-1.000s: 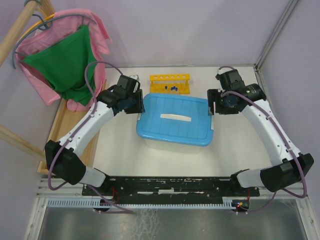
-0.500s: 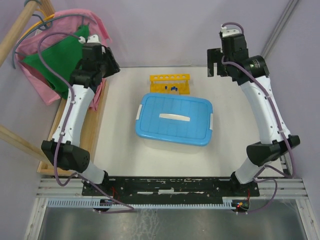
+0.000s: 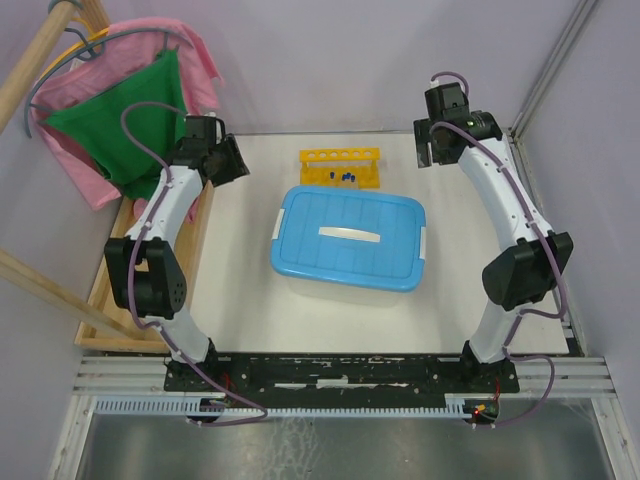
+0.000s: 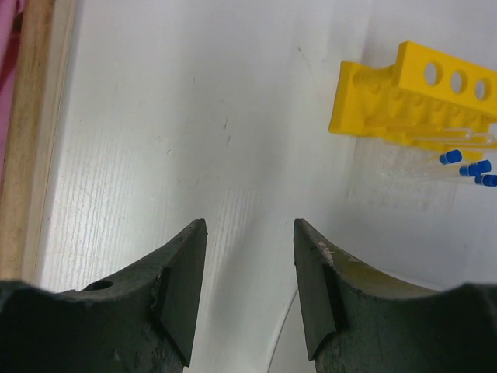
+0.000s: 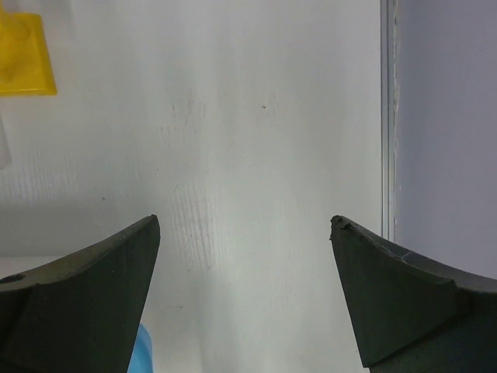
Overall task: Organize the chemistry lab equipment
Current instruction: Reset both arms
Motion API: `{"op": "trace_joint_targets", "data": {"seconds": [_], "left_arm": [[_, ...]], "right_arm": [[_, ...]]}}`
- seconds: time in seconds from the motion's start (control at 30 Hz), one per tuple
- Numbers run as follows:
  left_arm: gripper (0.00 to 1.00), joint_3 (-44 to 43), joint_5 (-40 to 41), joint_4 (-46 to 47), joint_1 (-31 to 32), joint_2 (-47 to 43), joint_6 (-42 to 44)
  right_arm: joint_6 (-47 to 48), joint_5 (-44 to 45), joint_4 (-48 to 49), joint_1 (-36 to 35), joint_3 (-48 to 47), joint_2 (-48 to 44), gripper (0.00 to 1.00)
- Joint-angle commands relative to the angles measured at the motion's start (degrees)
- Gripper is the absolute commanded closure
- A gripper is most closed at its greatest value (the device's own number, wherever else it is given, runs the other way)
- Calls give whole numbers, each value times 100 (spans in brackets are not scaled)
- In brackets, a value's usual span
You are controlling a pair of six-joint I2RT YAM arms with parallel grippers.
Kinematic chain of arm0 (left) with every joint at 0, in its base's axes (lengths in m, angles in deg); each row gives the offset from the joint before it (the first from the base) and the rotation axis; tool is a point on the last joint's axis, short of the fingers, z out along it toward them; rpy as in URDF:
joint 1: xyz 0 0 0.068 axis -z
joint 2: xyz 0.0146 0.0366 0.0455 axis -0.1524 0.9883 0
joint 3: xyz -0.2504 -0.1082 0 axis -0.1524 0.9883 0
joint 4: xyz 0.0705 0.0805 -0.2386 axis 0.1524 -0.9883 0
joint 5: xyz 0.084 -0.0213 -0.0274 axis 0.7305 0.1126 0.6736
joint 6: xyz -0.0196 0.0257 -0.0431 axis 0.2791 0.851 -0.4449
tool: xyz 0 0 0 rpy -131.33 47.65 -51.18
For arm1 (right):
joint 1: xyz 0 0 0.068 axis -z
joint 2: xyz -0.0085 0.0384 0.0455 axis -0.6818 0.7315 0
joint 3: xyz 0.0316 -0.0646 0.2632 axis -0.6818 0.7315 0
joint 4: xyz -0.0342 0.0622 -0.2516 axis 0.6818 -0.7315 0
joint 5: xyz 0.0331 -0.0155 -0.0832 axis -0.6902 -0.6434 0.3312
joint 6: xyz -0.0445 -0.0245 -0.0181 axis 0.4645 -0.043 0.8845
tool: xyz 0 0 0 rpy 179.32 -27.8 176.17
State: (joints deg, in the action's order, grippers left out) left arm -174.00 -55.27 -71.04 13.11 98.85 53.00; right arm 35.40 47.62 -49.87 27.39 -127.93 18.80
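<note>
White arms [image 3: 165, 215], black joints [image 3: 150, 285]

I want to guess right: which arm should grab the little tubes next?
Probably left. The left gripper, open, faces the tubes by the rack; the right gripper sees only a rack corner.

My left hand [image 4: 250, 233] has dark, matt, scuffed fingers [image 4: 178, 295]. The white table [image 4: 155, 140] is matt, faintly grained. At twelve o'clock, the yellow plastic test-tube rack [image 4: 388, 109] looks smooth; the flat blue rectangular plastic lid [image 3: 348, 215] shows slight sheen. At ten o'clock, soft pink cloth [image 3: 203, 62] and green cloth [image 3: 130, 120].
</note>
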Motion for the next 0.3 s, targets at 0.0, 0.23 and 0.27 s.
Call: {"op": "trace_joint_targets", "data": {"seconds": [0.0, 0.23, 0.27], "left_arm": [[44, 169, -187, 516, -21, -87, 234], [44, 366, -281, 679, -20, -75, 221], [44, 367, -292, 675, -16, -88, 222]], "right_arm": [[-169, 36, 422, 114, 226, -60, 1], [-238, -543, 634, 409, 524, -120, 5], [-240, -581, 640, 430, 524, -138, 5]]}}
